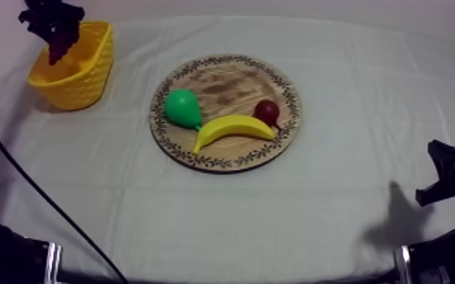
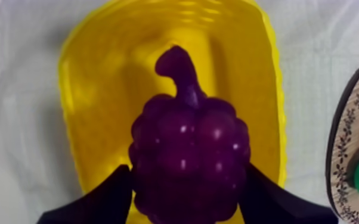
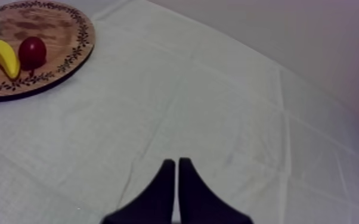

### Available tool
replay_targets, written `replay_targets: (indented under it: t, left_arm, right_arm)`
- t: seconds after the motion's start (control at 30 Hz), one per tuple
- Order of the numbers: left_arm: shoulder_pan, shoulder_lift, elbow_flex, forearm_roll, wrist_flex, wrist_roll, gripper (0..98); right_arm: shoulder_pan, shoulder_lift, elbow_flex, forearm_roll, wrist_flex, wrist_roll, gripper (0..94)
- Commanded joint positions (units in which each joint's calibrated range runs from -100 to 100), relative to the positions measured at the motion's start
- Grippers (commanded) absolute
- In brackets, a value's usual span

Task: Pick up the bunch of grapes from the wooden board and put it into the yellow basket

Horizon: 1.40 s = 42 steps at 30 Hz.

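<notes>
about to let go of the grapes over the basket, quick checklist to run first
1. Grip: left gripper shut on the bunch of grapes, a finger on each side. ok
2. Aim: the grapes hang over the opening of the yellow basket, inside its rim. ok
3. Basket stands upright on the cloth, opening up. ok
4. Drop height from the grapes to the basket floor. cannot tell
5. Right gripper shut on nothing, low over bare cloth, far from the basket. ok
6. Pear, banana and small red fruit lie on the wooden board, out of the way. ok
</notes>
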Motion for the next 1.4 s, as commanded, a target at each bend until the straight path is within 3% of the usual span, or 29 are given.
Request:
replay_targets:
  t: [0.0,0.17,0.43,0.63,1.07,1.37]
  left_arm:
    - [0.0,1.9,-0.7,0.0,-0.2,0.3,58.8]
    - [-0.3,5.8,-2.5,0.61,-0.8,1.5,66.2]
    - [-2.1,10.0,-5.0,5.06,-1.0,2.7,83.0]
    - [-2.5,9.5,-3.7,5.64,-1.0,3.0,92.5]
    - [-2.7,-5.9,8.4,5.67,-1.2,5.6,92.4]
    - [-2.3,-21.6,23.3,5.55,-6.9,5.1,92.5]
  right_arm:
    - [0.0,0.0,0.0,0.0,0.0,0.0,0.3]
    - [0.0,0.0,0.0,0.0,0.0,0.0,0.3]
    - [0.0,0.0,0.0,0.0,0.0,0.0,0.3]
    - [0.0,0.0,0.0,0.0,0.0,0.0,0.3]
    - [0.0,0.0,0.0,0.0,0.0,0.0,0.3]
    - [0.0,0.0,0.0,0.0,0.0,0.0,0.3]
